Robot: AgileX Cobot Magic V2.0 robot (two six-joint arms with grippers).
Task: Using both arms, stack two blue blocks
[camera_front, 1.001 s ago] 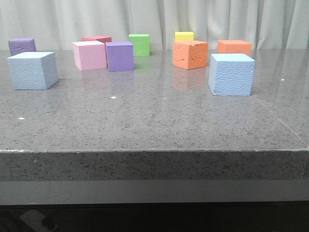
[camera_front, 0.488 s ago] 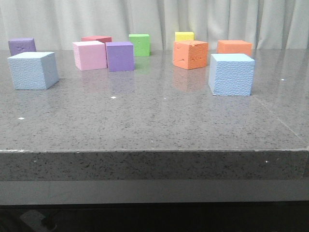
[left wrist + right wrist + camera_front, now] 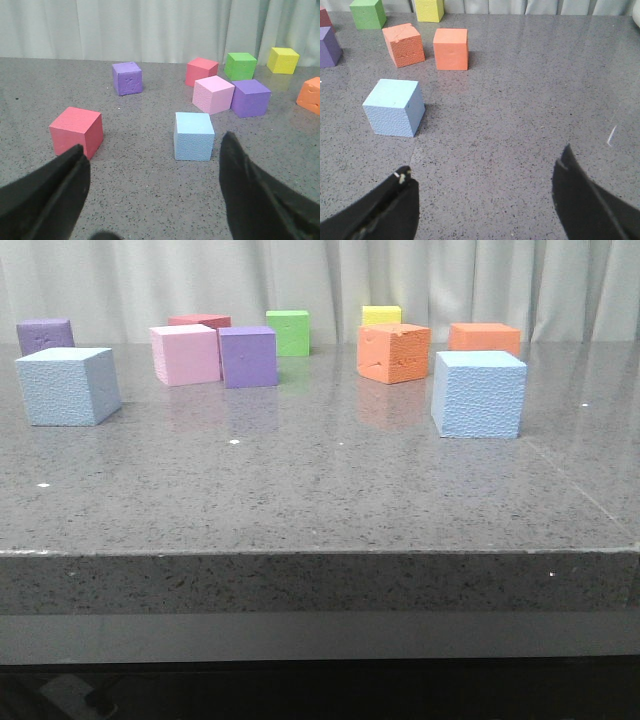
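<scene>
Front view — blue blocks [image 3: 68,386] [image 3: 479,393] well apart, bare table [image 3: 320,490] between.

Looks like a lab test bench, not a home. Speckled grey stone table [image 3: 320,500] with a thick slab front edge, pale pleated curtain [image 3: 130,280] closing off the whole far edge as a plain backdrop. Only coloured foam cubes [image 3: 184,354] on the table, scattered toward the far edge.

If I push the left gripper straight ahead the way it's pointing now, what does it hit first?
Most likely the blue block: in the left wrist view it sits ahead of the open left gripper, slightly toward one finger. The table before it looks bare. Depth is hard to judge.
</scene>
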